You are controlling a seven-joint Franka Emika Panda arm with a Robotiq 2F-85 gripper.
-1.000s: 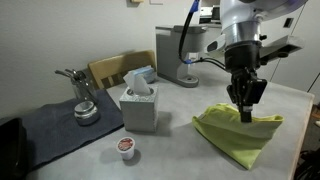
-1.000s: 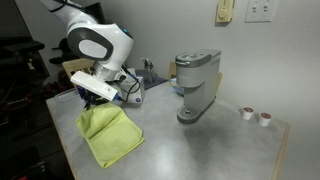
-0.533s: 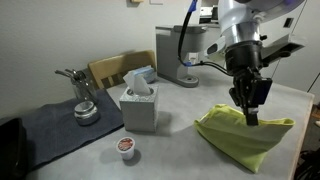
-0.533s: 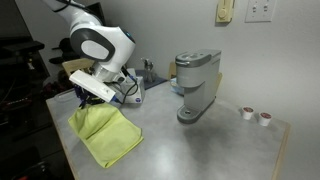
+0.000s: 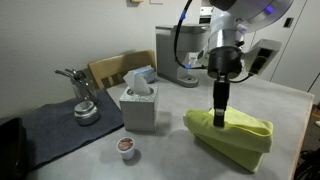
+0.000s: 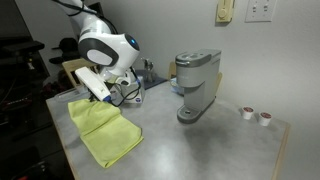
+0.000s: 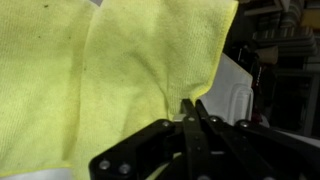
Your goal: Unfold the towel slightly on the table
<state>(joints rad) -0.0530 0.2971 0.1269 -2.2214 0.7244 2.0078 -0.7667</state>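
Note:
The lime yellow-green towel lies folded on the light grey table, near its front edge. It also shows in the other exterior view. My gripper points down at a slant over the towel's end nearest the tissue box, with the jaws closed together. In the wrist view the gripper pinches an edge of the towel, and the cloth hangs spread out beyond the fingertips. In an exterior view the gripper holds the towel's far corner slightly raised off the table.
A tissue box stands beside the towel. A coffee machine stands behind it. A coffee pod lies near the front edge. A dark grey-blue mat carries a metal pot. Two pods lie beyond the machine.
My gripper has moved sideways toward the tissue box and turned at the wrist, still pinching the towel. The held edge went with it, and the towel's raised peak stays about as high.

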